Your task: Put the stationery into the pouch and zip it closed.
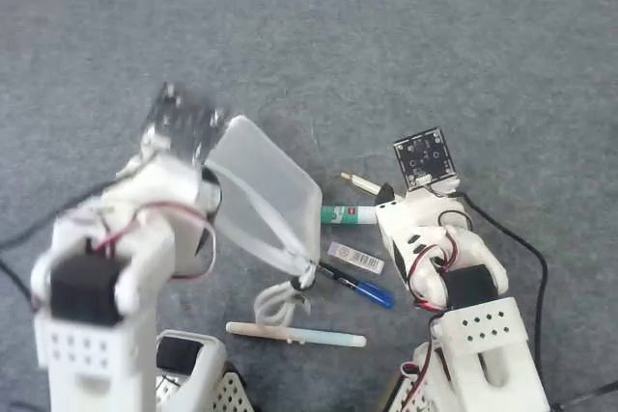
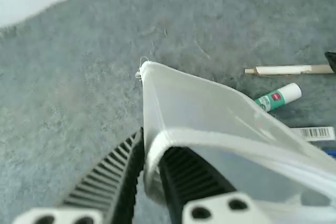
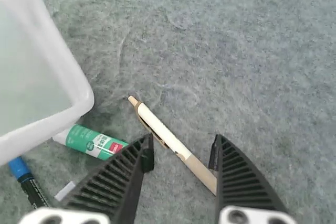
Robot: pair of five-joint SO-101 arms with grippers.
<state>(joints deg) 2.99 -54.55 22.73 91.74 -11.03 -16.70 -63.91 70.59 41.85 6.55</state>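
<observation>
grey fuzzy felt (image 2: 79, 77) — ribbed left fingers (image 2: 113, 174) pinch translucent pouch (image 2: 210, 114).

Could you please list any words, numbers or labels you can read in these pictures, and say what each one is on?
No text can be read.
On the green glue stick: a red patch and white print, too blurred to read.
On the white barcoded piece: a barcode, digits too small.
On the blue pen: white barrel print, too small.

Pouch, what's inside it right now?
Nothing shows through the translucent pouch, pinched by the left gripper. The glue stick lies outside on the carpet. Its bunched zipper end can't be seen into.
</observation>
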